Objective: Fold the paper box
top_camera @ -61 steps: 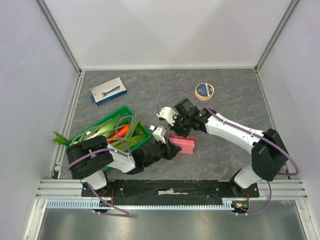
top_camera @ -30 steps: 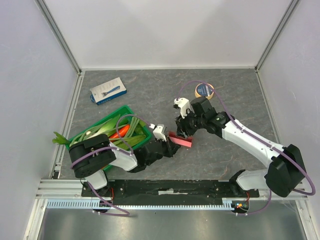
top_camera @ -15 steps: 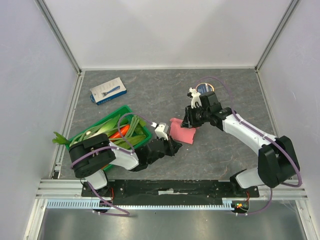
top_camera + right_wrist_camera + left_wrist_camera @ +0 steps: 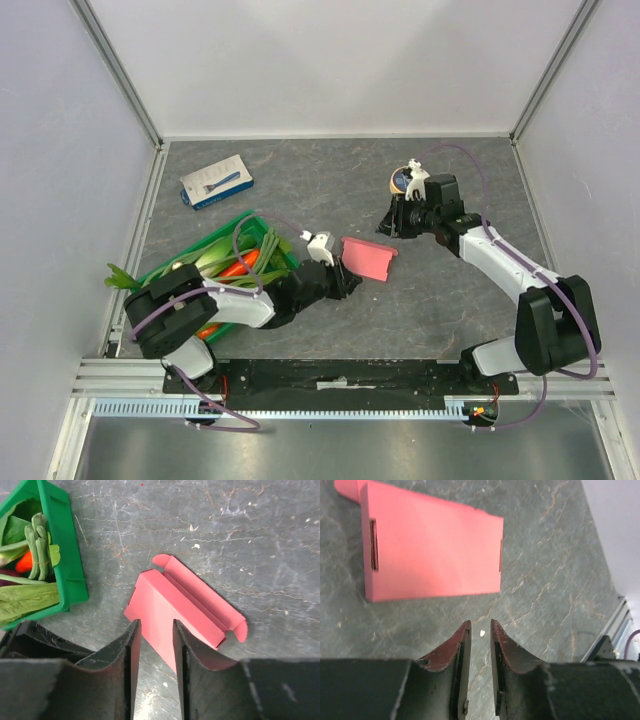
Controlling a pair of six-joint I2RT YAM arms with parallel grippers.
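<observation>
Top external view showed the pink paper box (image 4: 368, 258) lying flat on the grey bench (image 4: 440, 310), between the two arms and near the green crate (image 4: 255, 218) of vegetables. The left pincer (image 4: 480, 625) was a little spread with nothing between its tips, close to the box but not touching it. The right pincer (image 4: 155, 624) was also spread and empty, apart from the box on its far side.

Top camera: high, looking down on the whole table (image 4: 450, 300). Wrist cameras: close, angled down at the box (image 4: 368, 258) from opposite sides.
</observation>
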